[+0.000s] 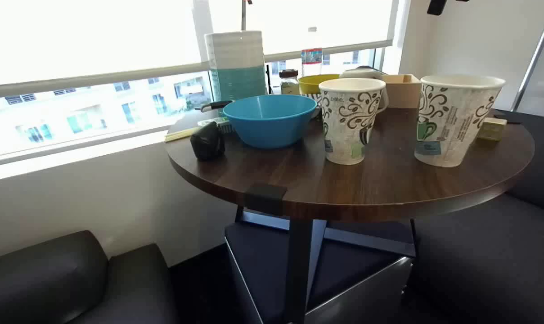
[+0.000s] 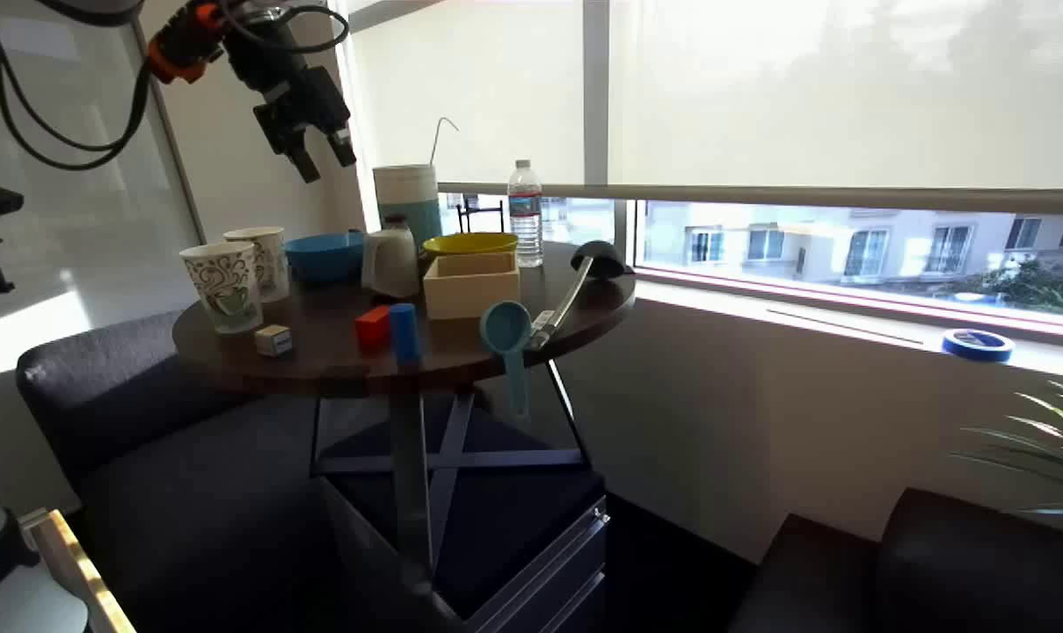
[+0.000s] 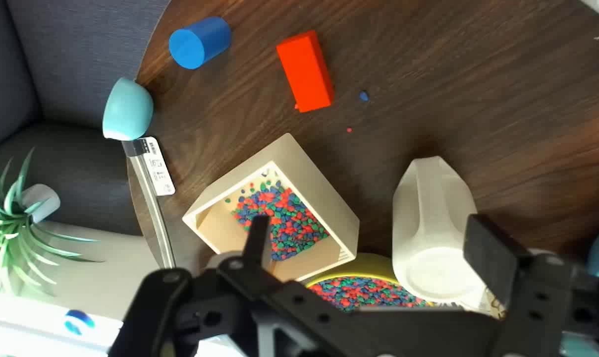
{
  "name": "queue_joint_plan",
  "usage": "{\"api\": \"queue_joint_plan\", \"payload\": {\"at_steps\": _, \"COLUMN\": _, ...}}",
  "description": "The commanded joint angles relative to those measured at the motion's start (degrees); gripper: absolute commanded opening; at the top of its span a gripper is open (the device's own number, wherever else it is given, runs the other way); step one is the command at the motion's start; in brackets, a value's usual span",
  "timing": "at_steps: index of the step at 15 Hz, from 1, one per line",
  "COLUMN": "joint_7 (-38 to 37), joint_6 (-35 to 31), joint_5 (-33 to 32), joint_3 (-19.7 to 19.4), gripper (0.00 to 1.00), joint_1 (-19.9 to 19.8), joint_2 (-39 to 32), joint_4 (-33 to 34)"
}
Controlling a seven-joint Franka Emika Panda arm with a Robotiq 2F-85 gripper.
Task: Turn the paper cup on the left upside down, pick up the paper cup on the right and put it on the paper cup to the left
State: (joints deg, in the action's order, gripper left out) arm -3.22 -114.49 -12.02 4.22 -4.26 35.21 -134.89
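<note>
Paper cup [image 1: 349, 126] and second paper cup [image 1: 454, 126]: in an exterior view, both stand upright on the table [image 1: 375, 184], apart
Gripper [image 2: 327, 162]: in an exterior view, it hangs above the table — the jaws are wide
Beige box [image 3: 314, 188]: in the wrist view, near the white jug [image 3: 433, 208]

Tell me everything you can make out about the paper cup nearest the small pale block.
The paper cup is white and looks like coated paper, tapering from a wide rolled rim to a narrower base. Dark swirls with coffee-bean shapes, a green mug picture and a low blue-grey panel decorate its side. It stands upright, mouth up, on the dark wooden tabletop, apart from the other paper cup. Whether it touches the small pale block or holds anything, I can't tell.
</note>
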Motion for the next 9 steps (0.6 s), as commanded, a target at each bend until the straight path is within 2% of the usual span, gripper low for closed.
{"api": "queue_joint_plan", "payload": {"at_steps": 1, "joint_7": -0.4, "joint_6": 0.2, "joint_5": -0.5, "joint_3": -0.6, "gripper": 1.00, "joint_1": 0.8, "joint_2": -0.1, "joint_4": 0.1}}
{"api": "queue_joint_plan", "payload": {"at_steps": 6, "joint_7": -0.4, "joint_6": 0.2, "joint_5": -0.5, "joint_3": -0.6, "gripper": 1.00, "joint_1": 0.8, "joint_2": -0.1, "joint_4": 0.1}}
{"api": "queue_joint_plan", "payload": {"at_steps": 9, "joint_7": 2.5, "joint_6": -4.4, "joint_5": 5.6, "joint_3": -1.3, "gripper": 1.00, "joint_1": 5.7, "joint_2": -1.2, "joint_4": -0.4}}
